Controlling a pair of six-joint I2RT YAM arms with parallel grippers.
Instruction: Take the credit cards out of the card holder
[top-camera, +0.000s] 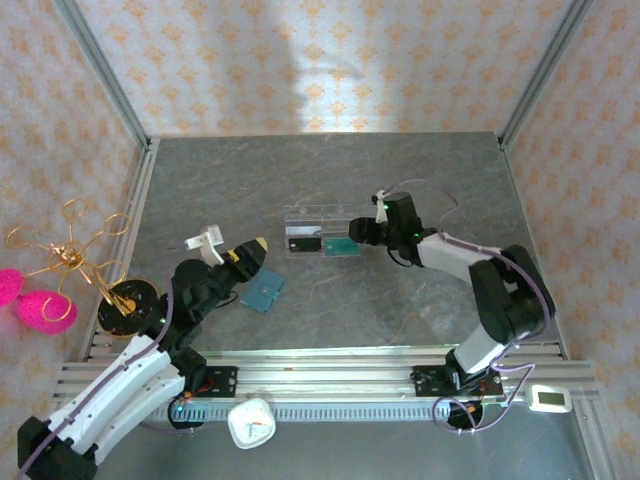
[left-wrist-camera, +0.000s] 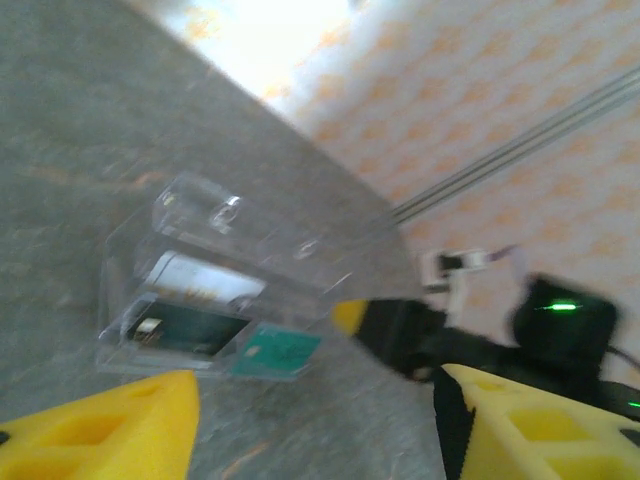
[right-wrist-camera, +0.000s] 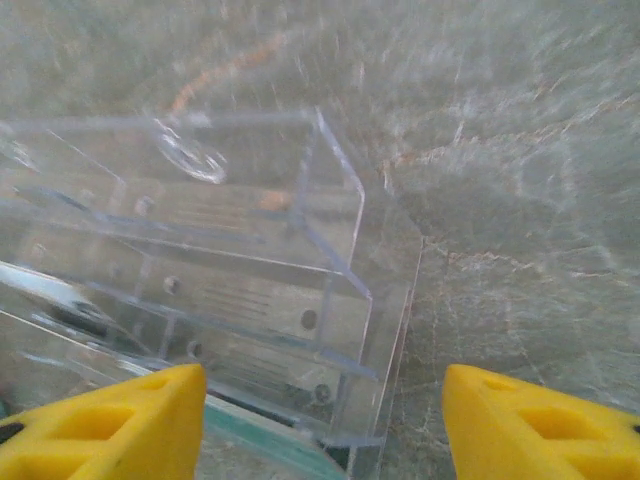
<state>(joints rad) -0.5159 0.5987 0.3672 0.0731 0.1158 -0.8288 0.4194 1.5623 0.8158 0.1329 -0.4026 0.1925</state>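
I'm hovering the right gripper (top-camera: 362, 232), spread, at the acrylic tray (top-camera: 300, 214), likely the cards' drop-off. The left gripper (top-camera: 248, 260), also spread, is hanging beside the card holder (top-camera: 262, 291).

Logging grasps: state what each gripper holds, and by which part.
Nothing is held. The left gripper and the right gripper both stand open, with nothing between their jaws.

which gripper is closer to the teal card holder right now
Left. The left gripper is right beside the card holder, just past its far edge. The right gripper is farther off, at the right end of the clear tray.
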